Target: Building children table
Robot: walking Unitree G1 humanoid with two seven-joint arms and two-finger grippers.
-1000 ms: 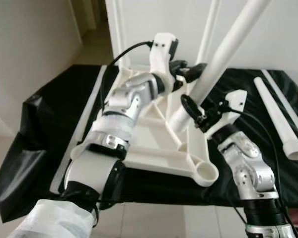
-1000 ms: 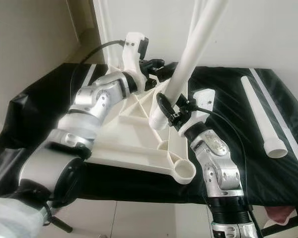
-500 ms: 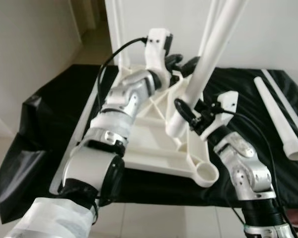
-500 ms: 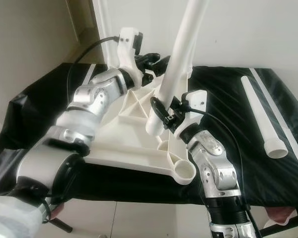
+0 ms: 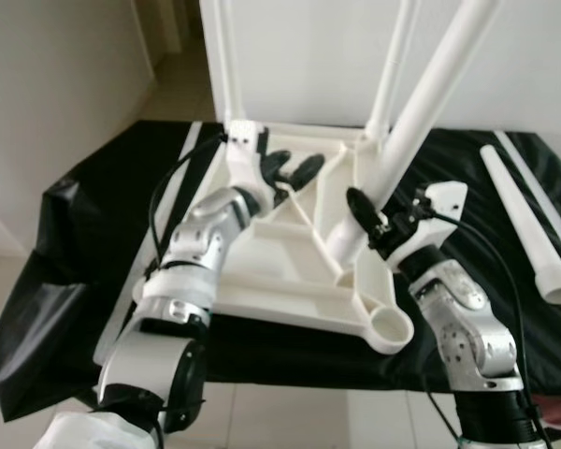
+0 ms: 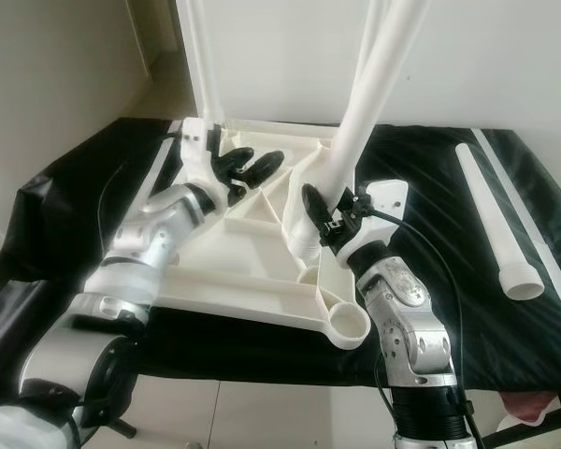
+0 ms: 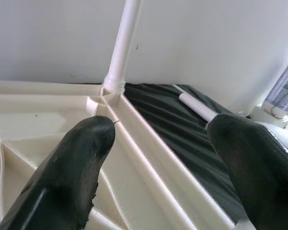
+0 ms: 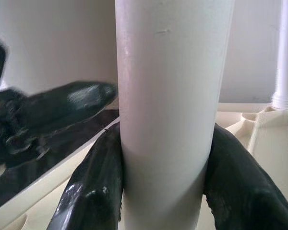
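The white children's table top (image 5: 290, 271) lies upside down on a black cloth. Two white legs stand in its far corners (image 5: 226, 65) (image 5: 393, 75). My right gripper (image 5: 365, 213) is shut on a third leg (image 5: 421, 103) near its lower end; the leg leans up to the right, its foot over the frame's middle right. In the right wrist view that leg (image 8: 168, 96) sits tight between both fingers (image 8: 93, 191). My left gripper (image 5: 292, 166) hangs open over the frame's far half, left of the held leg, holding nothing. A loose fourth leg (image 5: 528, 224) lies at the right.
An empty round socket (image 5: 390, 327) is at the frame's near right corner. The black cloth (image 5: 93, 215) drapes over the platform's edges. A white wall stands close behind, a passage opens at the far left, and pale floor tiles (image 5: 290, 412) lie in front.
My left gripper has drawn back from the held leg, down and to the left, over the frame. The leg swung a little more upright, then leaned further right again in my right gripper.
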